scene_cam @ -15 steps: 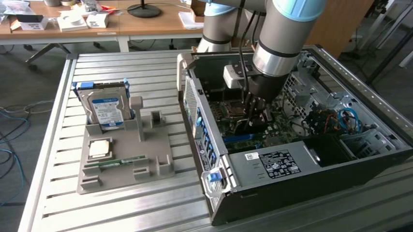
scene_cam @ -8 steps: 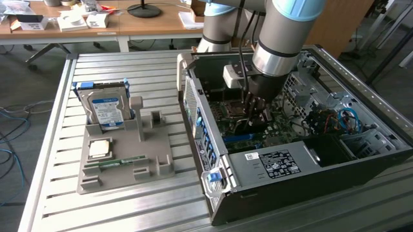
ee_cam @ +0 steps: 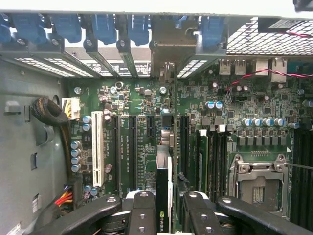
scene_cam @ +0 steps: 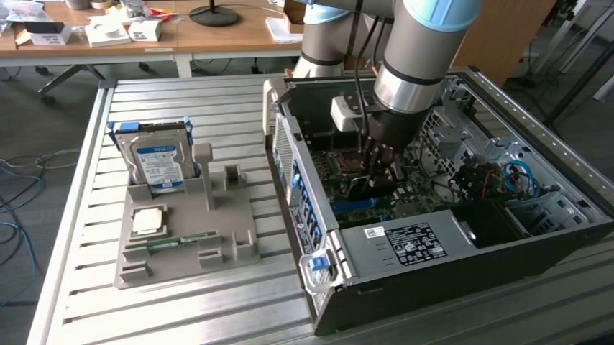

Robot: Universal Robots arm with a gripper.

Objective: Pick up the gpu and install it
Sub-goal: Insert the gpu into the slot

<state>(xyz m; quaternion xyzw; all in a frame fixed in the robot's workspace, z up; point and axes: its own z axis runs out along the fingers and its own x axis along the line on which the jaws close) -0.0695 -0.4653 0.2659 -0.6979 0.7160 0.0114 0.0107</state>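
Note:
Deep inside the open computer case [scene_cam: 403,244], my gripper [scene_cam: 376,167] hangs over the motherboard [ee_cam: 132,103]. In the wrist view the gripper [ee_cam: 168,215] is shut on the gpu [ee_cam: 163,183]. The card is seen edge-on as a thin dark board standing upright between the black fingers [ee_cam: 143,210]. Its far end reaches toward the rear slot openings of the case. It is lined up along a black expansion slot; whether its lower edge is seated in the slot I cannot tell. In the exterior view the gpu [scene_cam: 369,190] is a dark shape just below the fingers.
A white expansion slot [ee_cam: 97,147], memory slots [ee_cam: 210,156] and the bare CPU socket [ee_cam: 258,183] flank the card. Cable bundles [ee_cam: 49,112] lie at the case wall. Outside, a grey holder [scene_cam: 182,230] carries a hard drive [scene_cam: 158,162], a CPU [scene_cam: 147,221] and a memory stick [scene_cam: 171,243].

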